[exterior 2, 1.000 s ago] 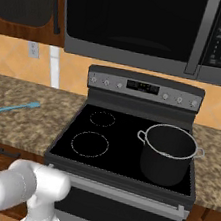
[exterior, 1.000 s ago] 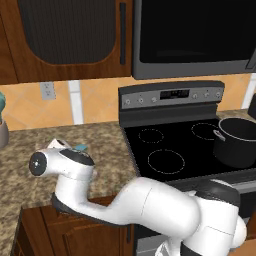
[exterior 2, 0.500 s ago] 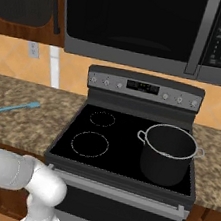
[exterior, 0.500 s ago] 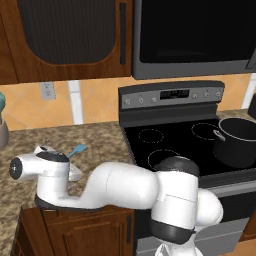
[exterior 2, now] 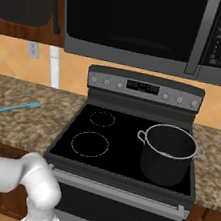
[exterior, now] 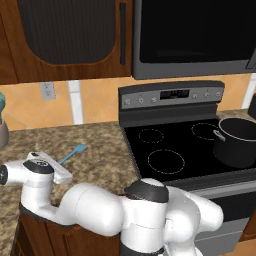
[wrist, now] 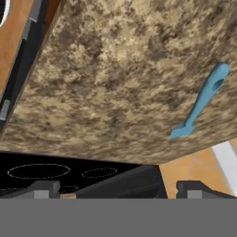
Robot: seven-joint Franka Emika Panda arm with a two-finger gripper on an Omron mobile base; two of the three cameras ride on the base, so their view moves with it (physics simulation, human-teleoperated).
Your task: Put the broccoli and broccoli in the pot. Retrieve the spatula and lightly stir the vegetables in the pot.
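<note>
Light-blue spatula (wrist: pixel 202 99) lies flat on the speckled counter (exterior: pixel 100 145), left of the stove (exterior 2: pixel 127 145). The gripper (wrist: pixel 118 187) hangs above it with jaws wide, empty (pot (exterior 2: pixel 169 154) sits well apart). Best to centre both tips across the thin handle before descending.

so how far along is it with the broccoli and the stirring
Done: hard to say. The pot sits on the stove's front right burner, but its inside is too dark to tell whether broccoli is in it.
In hand: nothing; the gripper is open above the granite counter.
Left: the spatula lies untouched on that counter; picking it up and stirring remain.
</note>
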